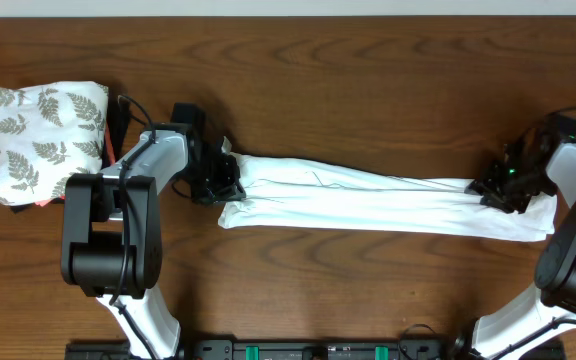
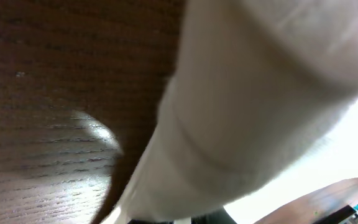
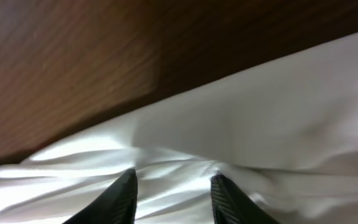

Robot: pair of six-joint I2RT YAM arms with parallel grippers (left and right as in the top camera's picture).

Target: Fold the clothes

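Observation:
The clothes, a white T-shirt (image 1: 368, 200), lie stretched into a long narrow band across the wooden table. My left gripper (image 1: 223, 188) sits at the band's left end, shut on the fabric. In the left wrist view the white cloth (image 2: 260, 93) fills most of the picture and hides the fingers. My right gripper (image 1: 495, 190) is at the band's right end. In the right wrist view its two black fingertips (image 3: 122, 199) stand apart on the wrinkled cloth (image 3: 260, 112), and the right gripper (image 3: 174, 180) is open with the fabric lying under the gap.
A folded white cloth with grey fern leaves (image 1: 43, 135) lies at the far left, with red and black garments (image 1: 116, 130) showing at its right edge. Bare brown table (image 1: 368, 80) runs behind the shirt.

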